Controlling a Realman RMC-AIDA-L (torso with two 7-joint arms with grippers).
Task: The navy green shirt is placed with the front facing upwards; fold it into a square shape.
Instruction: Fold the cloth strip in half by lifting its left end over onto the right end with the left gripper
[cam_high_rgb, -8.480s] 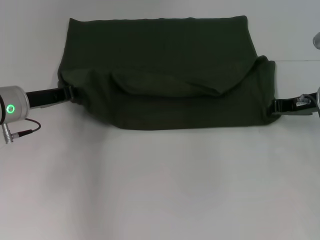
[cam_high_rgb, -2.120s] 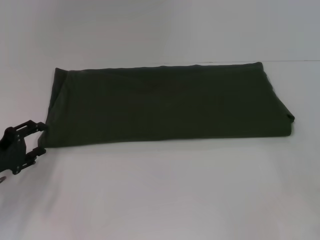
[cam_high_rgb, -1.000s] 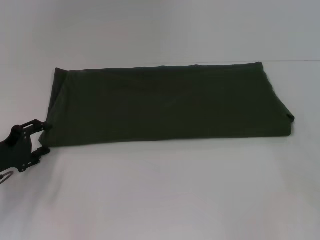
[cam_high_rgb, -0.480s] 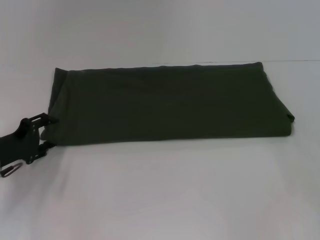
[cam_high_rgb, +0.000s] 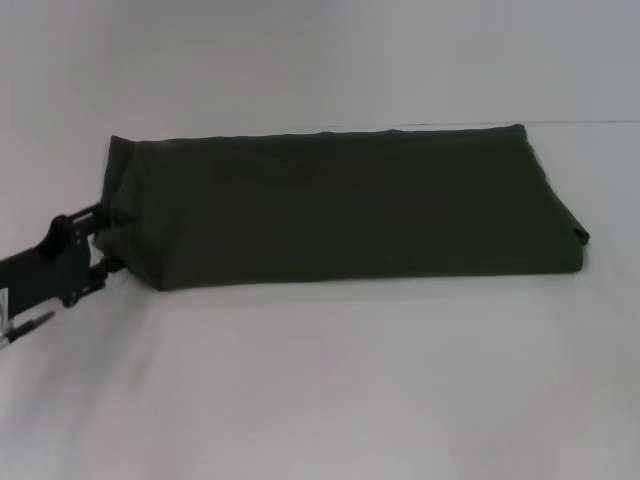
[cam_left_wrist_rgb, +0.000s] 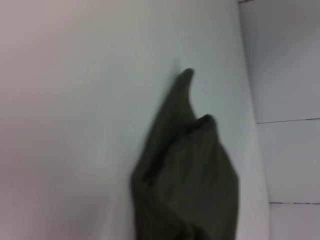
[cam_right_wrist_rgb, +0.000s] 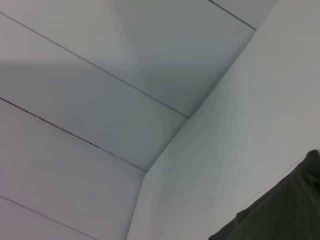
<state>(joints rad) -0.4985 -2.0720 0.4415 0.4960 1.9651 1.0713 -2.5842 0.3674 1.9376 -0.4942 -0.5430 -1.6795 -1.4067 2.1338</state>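
Dark olive-green cloth fills the middle of the head view: the navy green shirt (cam_high_rgb: 340, 205) lies on the white tabletop (cam_high_rgb: 330, 390) as a long folded band, its length going from the robot's left to its right. No lettering or label shows on it.

The head view gives the whole band and its position on the tabletop. The left wrist view shows only one end of the shirt (cam_left_wrist_rgb: 187, 180) from very close, with layers of fabric narrowing to a rounded tip against the tabletop (cam_left_wrist_rgb: 75, 100). The right wrist view shows only a dark corner of the shirt (cam_right_wrist_rgb: 280, 212) beside the tabletop (cam_right_wrist_rgb: 210, 175) and a pale panelled wall (cam_right_wrist_rgb: 100, 75) behind it.

The left end effector (cam_high_rgb: 107, 240) is at the left end of the band, low near the tabletop. Its two black fingers stand apart, one against the shirt's edge, the other just up and left of the lower corner. Whether fabric is between them, I cannot tell. The right end effector appears in no view.
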